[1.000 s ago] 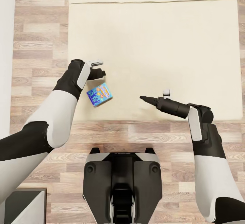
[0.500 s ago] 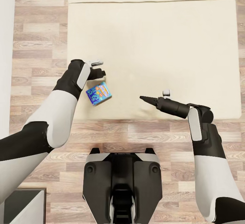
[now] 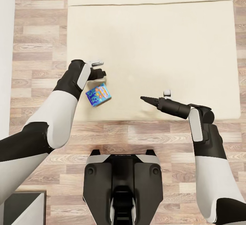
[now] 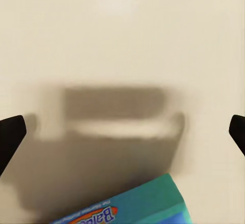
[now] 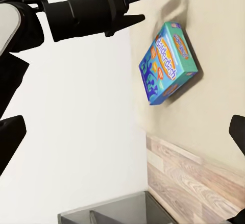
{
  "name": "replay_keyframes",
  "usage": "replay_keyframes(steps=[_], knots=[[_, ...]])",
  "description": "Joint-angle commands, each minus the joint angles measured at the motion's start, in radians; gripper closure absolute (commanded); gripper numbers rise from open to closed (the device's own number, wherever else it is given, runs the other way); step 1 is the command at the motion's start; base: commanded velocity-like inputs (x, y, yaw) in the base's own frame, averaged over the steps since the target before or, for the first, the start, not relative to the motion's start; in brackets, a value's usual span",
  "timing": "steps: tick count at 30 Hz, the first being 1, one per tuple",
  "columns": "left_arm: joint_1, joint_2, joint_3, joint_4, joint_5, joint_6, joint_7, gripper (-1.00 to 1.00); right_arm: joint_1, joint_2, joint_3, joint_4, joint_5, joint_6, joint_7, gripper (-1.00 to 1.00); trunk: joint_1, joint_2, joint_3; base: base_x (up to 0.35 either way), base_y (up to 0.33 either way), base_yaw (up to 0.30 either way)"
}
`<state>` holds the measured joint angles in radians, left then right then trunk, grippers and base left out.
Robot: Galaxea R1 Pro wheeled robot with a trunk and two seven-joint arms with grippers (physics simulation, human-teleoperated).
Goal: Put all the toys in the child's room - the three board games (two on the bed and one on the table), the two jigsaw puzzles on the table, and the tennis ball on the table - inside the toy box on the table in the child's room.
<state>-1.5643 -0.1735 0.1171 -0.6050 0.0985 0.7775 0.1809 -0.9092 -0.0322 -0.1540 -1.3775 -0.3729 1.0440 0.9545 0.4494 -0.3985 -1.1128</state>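
A: Entry, bedside. Where is the blue board game (image 3: 98, 94)?

B: Lying flat on the beige mattress of the bed (image 3: 171, 47), close to the near edge and toward the bed's left corner. It sits skewed to the bed's edge. The lid is mostly blue with teal sides and orange lettering; from the right wrist view the same box (image 5: 168, 63) shows its printed face and one teal side.

A: Left gripper (image 3: 99, 68)?

B: Just beyond the box, hovering over the mattress, not touching it. Its fingers (image 5: 133, 2) stand apart; the right wrist view shows a clear gap between the two dark prongs, nothing held. From the left wrist view the two fingertips (image 4: 10, 134) sit at the far edges of the frame, with the box's teal corner (image 4: 148, 203) low between them and a shadow on the mattress.

A: Right gripper (image 3: 143, 98)?

B: Over the mattress near the near edge, well apart from the box, pointing toward it. In the head view the fingers look like one narrow dark point, but the right wrist view has its fingertips (image 5: 10, 140) at opposite edges, so they are apart and empty.

A: Surroundings?

B: Wood plank floor (image 3: 37, 47) around the bed, white wall (image 3: 5, 47) at the left, the robot's dark base (image 3: 123, 187) below, a dark bin (image 3: 24, 206) at the lower left corner.
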Motion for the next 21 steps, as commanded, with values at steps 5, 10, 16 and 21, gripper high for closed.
replay_keyframes(steps=[5,10,16,21], knots=[[0.0,-0.001,0.004,-0.001,0.01,0.003,0.008,-1.0,0.0,0.0,-0.001,0.0,0.003,0.003,0.006,-1.0,0.001,-0.002,-0.001,-0.098,-0.073,-0.002],[0.0,-0.001,0.004,-0.001,0.01,0.003,0.008,-1.0,0.0,0.0,-0.001,0.0,0.003,0.003,0.006,-1.0,0.001,-0.002,-0.001,-0.126,-0.132,-0.001],[0.0,-0.001,0.004,-0.001,0.01,0.003,0.007,-1.0,0.0,0.0,-0.001,0.0,0.004,0.003,0.006,-1.0,0.001,-0.002,-0.001,-0.037,-0.037,0.0],[0.0,-0.001,0.004,-0.001,0.01,0.003,0.007,-1.0,0.0,0.0,-0.001,0.0,0.005,0.003,0.006,-1.0,0.001,-0.002,-0.001,-0.127,-0.055,0.0]])
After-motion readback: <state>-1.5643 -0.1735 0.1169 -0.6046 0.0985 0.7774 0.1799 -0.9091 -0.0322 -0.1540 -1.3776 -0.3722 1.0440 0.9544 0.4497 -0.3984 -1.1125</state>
